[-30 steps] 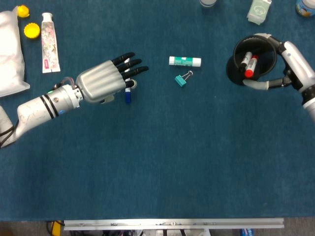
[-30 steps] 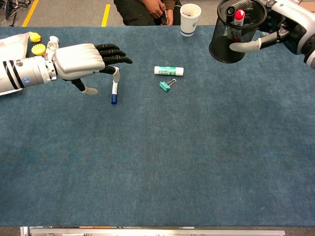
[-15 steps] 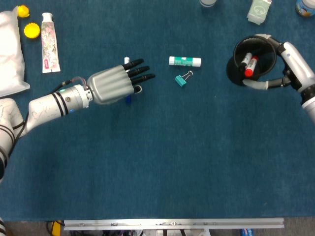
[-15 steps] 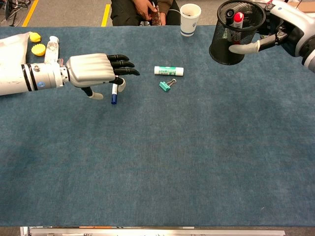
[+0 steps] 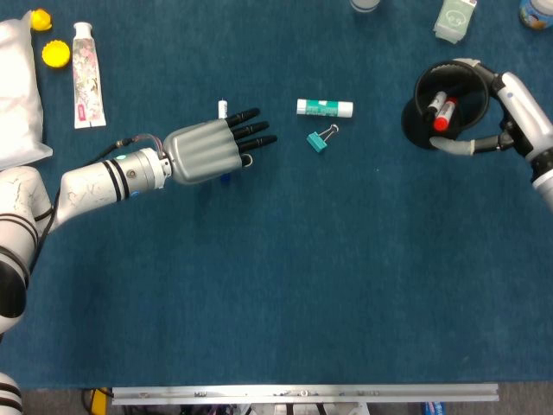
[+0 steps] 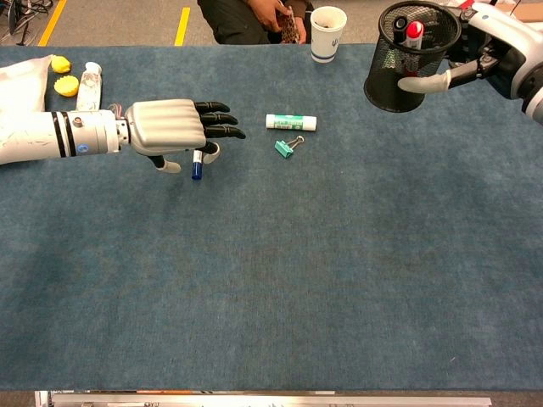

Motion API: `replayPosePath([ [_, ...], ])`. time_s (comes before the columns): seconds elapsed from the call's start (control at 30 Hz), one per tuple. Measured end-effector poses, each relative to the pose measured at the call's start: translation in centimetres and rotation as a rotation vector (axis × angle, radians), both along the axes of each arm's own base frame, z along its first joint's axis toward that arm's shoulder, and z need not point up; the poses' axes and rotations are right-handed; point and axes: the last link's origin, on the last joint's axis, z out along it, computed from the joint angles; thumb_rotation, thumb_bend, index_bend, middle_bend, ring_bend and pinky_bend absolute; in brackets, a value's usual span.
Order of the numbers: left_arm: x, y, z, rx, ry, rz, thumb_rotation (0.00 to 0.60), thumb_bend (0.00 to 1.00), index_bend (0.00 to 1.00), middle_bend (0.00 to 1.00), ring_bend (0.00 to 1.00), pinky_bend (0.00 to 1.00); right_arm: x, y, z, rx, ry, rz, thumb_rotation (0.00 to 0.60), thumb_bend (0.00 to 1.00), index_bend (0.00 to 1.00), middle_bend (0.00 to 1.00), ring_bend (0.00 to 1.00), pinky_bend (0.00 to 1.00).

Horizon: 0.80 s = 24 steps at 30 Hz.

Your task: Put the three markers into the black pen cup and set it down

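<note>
The blue marker (image 6: pixel 196 165) lay pointing up-down right under the left hand (image 6: pixel 174 129), whose spread fingers (image 6: pixel 222 131) held nothing.

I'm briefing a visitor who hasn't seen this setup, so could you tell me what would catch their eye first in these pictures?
Probably the silver left hand left of centre, spread flat over a blue-capped marker on the blue cloth. Next, the black mesh pen cup at the far right, gripped by the right hand, with a red-capped and a black-capped marker already inside.
</note>
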Motion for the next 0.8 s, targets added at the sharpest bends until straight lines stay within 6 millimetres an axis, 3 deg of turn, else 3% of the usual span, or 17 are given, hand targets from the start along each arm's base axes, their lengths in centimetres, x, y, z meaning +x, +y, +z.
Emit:
replayPosePath([
  [0.8,-0.4,0.0,-1.3,0.02,0.047,-0.007,0.6,0.2,0.48,0.05,0.0,0.05,-0.5,-0.1,-0.2,0.003,0.0,-0.006,0.6,0.16,0.39,0.35,0.28,0.3],
])
